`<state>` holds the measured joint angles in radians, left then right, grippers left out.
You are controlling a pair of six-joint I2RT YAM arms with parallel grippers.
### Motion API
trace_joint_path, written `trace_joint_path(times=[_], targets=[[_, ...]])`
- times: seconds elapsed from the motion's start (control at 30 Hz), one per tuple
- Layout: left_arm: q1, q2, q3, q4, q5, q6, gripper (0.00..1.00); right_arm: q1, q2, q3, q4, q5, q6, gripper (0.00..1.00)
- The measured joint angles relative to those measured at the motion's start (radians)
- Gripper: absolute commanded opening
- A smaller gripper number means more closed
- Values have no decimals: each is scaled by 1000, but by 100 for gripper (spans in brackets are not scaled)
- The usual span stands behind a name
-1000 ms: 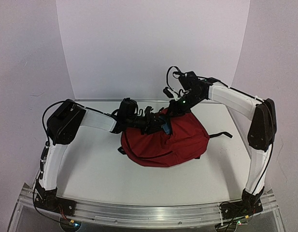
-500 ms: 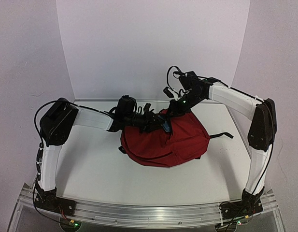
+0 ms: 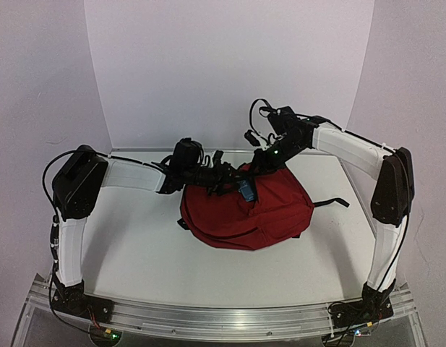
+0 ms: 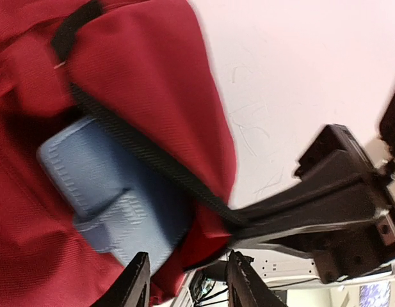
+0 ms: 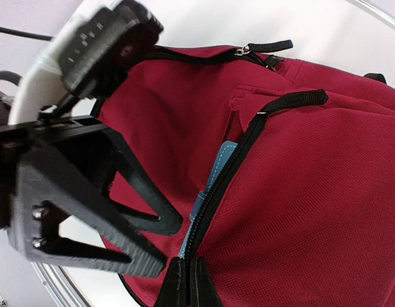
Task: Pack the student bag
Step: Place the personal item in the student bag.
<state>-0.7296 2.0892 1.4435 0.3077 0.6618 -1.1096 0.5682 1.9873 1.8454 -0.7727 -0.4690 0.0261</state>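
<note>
Left gripper [image 4: 187, 263] ajar, empty, backing off | blue case [image 4: 101, 185] sits inside student bag [image 3: 244, 217] | right gripper [image 5: 187, 272] pinches opening

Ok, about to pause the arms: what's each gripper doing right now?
Left gripper: open, beside the small blue oblong fabric case.
Right gripper: shut on the zipper edge of the dark red fabric backpack.

A white table [image 3: 136, 246] edged by an aluminium rail [image 3: 230, 318] stands before a white backdrop panel [image 3: 230, 65] and pale lilac walls [image 3: 35, 72].
</note>
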Motion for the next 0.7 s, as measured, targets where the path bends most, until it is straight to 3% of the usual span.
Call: trace_joint_path(times=[0.3, 0.7], targets=[[5, 18, -63, 16, -37, -47, 44, 0, 0, 0, 0, -1, 0, 0], [10, 121, 62, 61, -5, -59, 34, 0, 0, 0, -2, -3, 0, 0]])
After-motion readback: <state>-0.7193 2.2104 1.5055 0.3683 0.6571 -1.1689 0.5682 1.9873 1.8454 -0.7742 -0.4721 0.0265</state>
